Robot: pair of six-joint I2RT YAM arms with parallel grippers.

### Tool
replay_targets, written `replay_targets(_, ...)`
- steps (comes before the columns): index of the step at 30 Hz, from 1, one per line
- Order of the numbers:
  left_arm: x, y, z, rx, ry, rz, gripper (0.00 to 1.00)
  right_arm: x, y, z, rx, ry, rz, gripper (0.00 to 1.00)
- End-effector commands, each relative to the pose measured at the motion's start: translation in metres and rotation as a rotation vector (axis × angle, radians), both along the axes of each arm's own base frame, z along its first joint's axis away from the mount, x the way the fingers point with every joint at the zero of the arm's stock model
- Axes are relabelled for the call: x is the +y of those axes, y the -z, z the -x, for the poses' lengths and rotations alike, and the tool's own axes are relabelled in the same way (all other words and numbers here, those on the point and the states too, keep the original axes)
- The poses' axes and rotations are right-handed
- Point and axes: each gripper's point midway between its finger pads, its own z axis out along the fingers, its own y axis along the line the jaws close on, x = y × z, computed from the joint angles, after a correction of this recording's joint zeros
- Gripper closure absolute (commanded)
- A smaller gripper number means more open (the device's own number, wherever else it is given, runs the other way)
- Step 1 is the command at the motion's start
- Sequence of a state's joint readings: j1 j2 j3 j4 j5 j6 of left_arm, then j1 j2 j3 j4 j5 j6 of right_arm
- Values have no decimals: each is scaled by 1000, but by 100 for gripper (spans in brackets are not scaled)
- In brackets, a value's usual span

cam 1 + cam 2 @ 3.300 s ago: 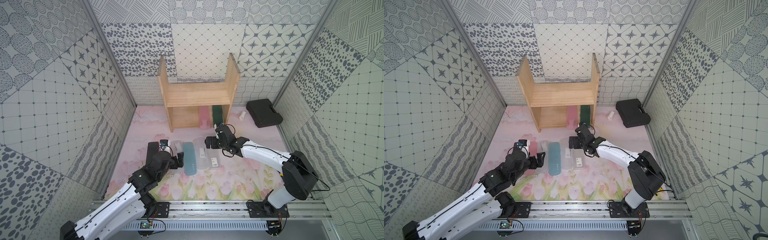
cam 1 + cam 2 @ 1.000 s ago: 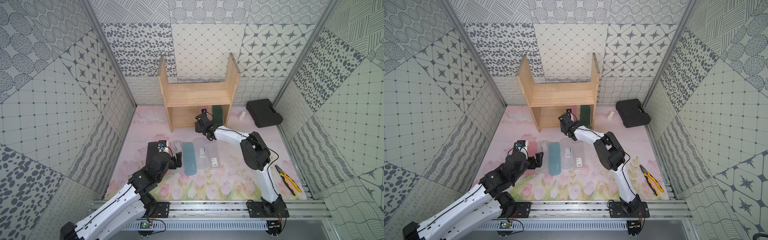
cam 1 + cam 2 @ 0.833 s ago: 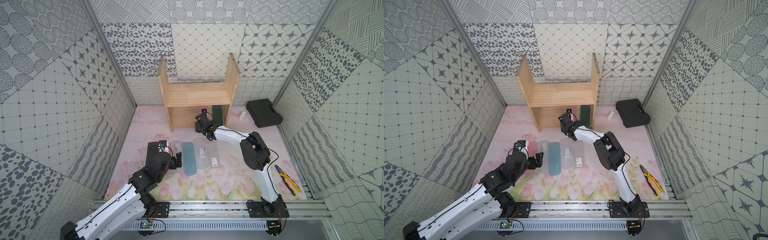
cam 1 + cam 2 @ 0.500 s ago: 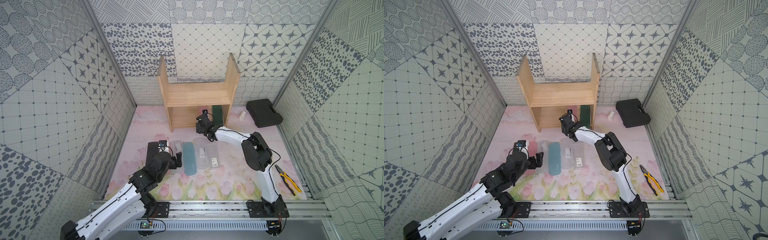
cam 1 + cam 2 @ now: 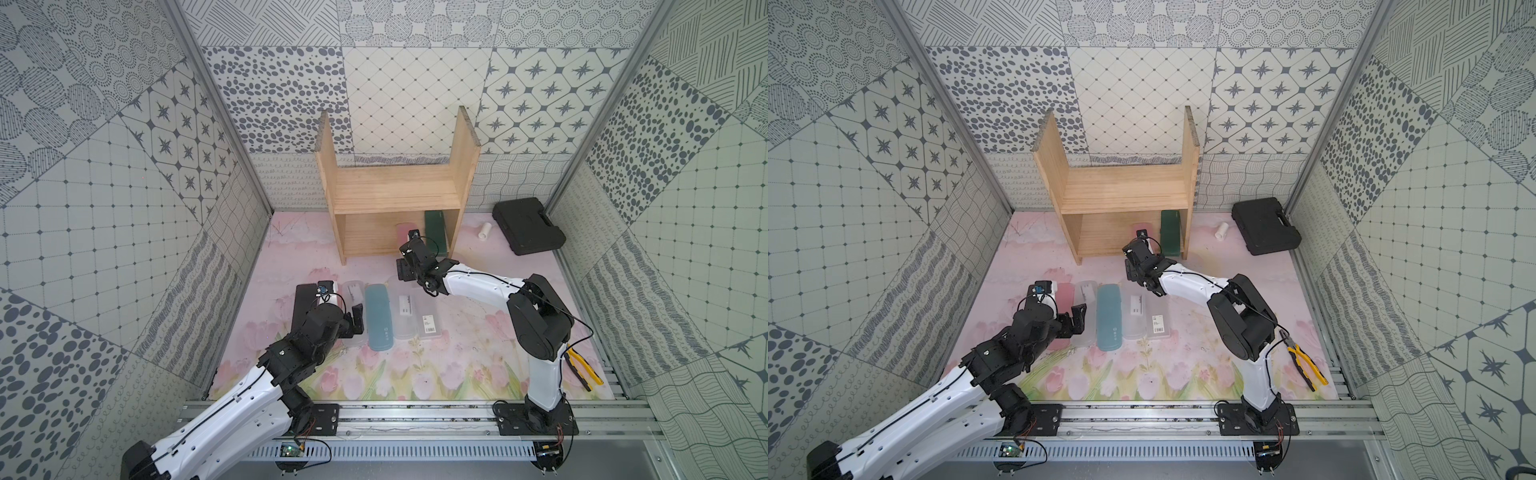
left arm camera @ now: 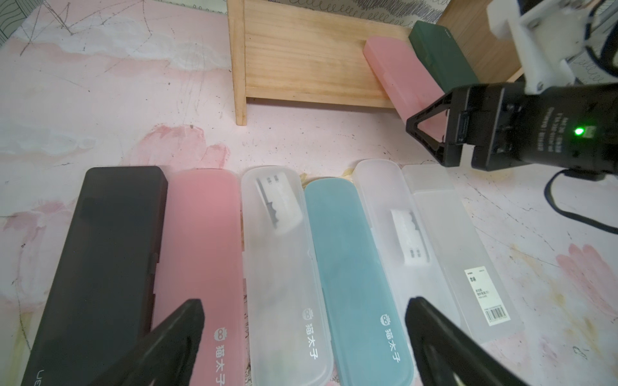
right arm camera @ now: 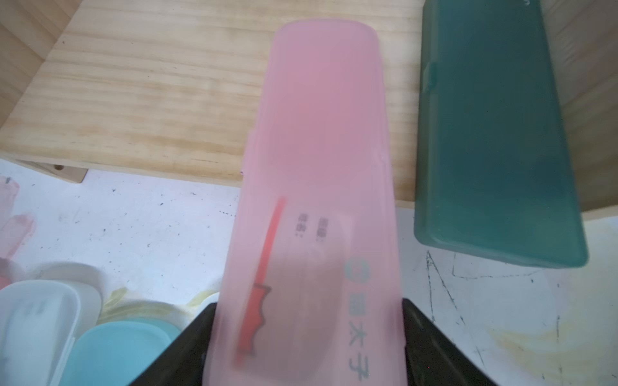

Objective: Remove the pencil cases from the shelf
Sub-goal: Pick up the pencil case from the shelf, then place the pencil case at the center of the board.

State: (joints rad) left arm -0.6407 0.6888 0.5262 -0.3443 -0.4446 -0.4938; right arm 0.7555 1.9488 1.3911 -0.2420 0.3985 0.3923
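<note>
Left gripper [image 6: 304,302] hangs spread wide in front of the shelf [image 5: 395,195], over a row lying flat on the mat [image 5: 291,257]: black case [image 6: 100,250], pink case [image 6: 200,240], clear case [image 6: 277,267], blue case [image 6: 351,267], second clear case [image 6: 384,194], barcoded clear case [image 6: 451,234]. Open mat separates that row from the shelf's front edge, and the lower board's left part offers room. Right gripper [image 7: 309,320] pinches the second pink case [image 7: 321,150], whose near end overhangs the shelf's front edge; the dark green case [image 7: 495,133] sits just beside it, apart, near the shelf's right panel. Since a second ago the right arm has drawn back from the shelf, bringing that case along.
</note>
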Motion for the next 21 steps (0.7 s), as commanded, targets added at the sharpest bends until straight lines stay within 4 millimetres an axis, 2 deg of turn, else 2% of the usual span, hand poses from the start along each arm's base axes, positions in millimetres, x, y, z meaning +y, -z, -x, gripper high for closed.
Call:
replay_targets(1,6,-5,-7,-50,-26,-36,1,8,-22,-3,-51,-31,-59,19)
replay_targets(5,6,-2,-8,-49,-26,-42,1,12,-24,-2,-53,-56,-60,20)
replay_targets(10,6,0,-8,-43,-29,-53,1,1,-30,9,-59,-69,-39,20)
replay_targets(16,6,1,-9,-45,-31,-57,1,-17,-35,29,-63,-96,-21,20)
replay_targets(21,5,1,-9,-40,-27,-54,1,-28,-43,55,-60,-135,-75,20)
